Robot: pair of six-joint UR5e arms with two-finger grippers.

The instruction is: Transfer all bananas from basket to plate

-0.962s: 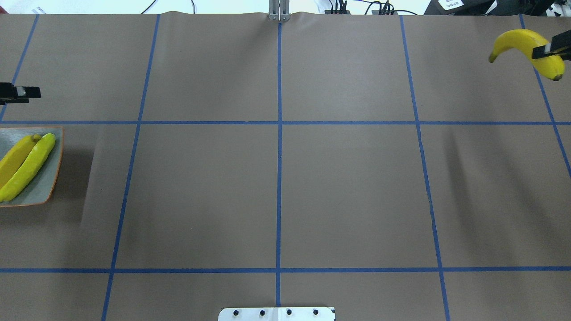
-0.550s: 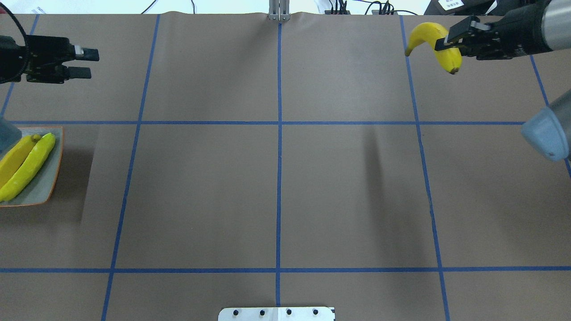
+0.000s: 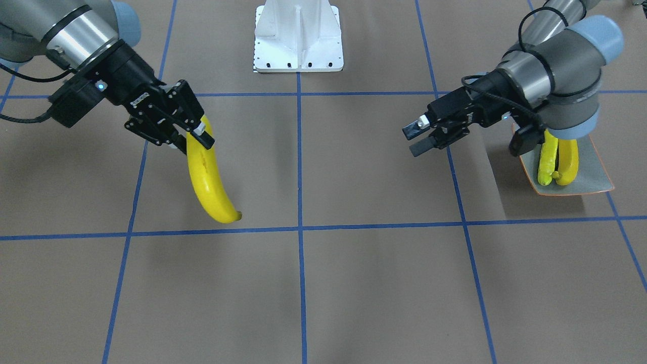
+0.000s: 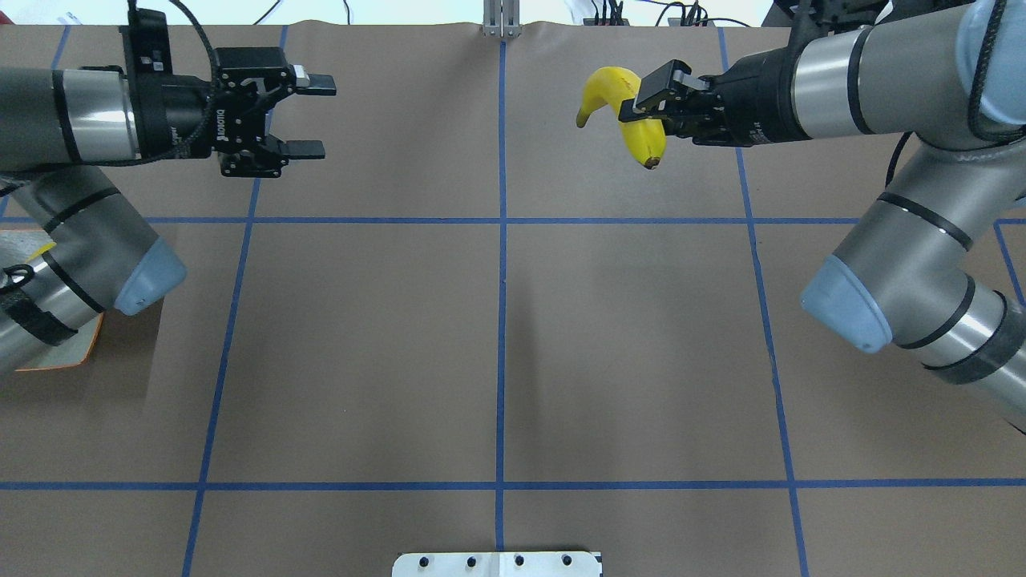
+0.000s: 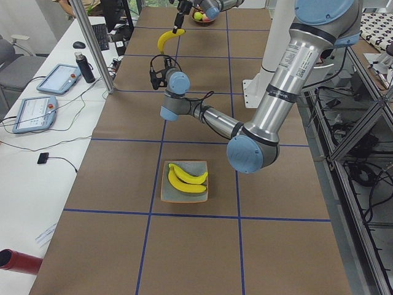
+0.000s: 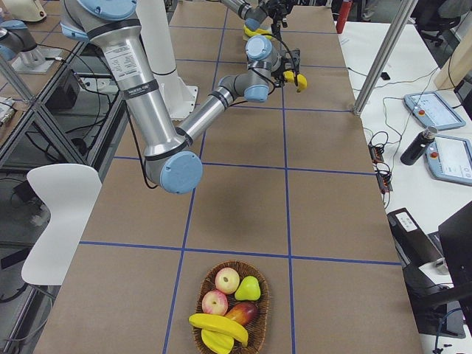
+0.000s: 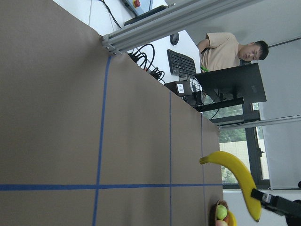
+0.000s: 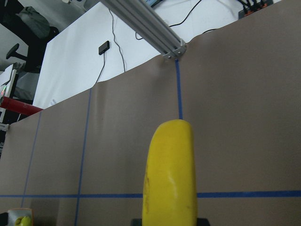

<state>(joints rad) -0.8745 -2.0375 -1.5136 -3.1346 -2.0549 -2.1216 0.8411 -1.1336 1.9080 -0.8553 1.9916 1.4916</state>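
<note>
Brown paper (image 4: 361,361) crossed by blue tape covers the whole table, and over its far half both arms have swung inward. A second ago the overhead view showed only fingertips at its left and right edges. Now the right arm (image 4: 882,264) and the left arm (image 4: 80,264) both reach well into it and face each other across the centre line. The basket (image 6: 263,313) sits at the right-hand end of the table, with apples, a pear and at least one banana (image 6: 217,323) left in it. The plate (image 5: 184,197) lies at the opposite end, on the left arm's side, and two bananas (image 5: 187,179) rest side by side on it. From overhead the left arm's elbow now hides most of that plate. The third banana (image 4: 645,144) is in the air just right of the centre line, well away from both basket and plate. The right gripper (image 4: 639,108) is clenched across its upper part, so the fruit hangs curved below the fingers. The left gripper (image 4: 325,114) is empty, its jaws spread wide and aimed at the fruit, with a clear gap between them. I read this as a hand-over being set up, since the plate looks beyond the right arm's easy reach. The left jaws must close on the banana before the right ones let go. After that, at least one more trip is needed.
</note>
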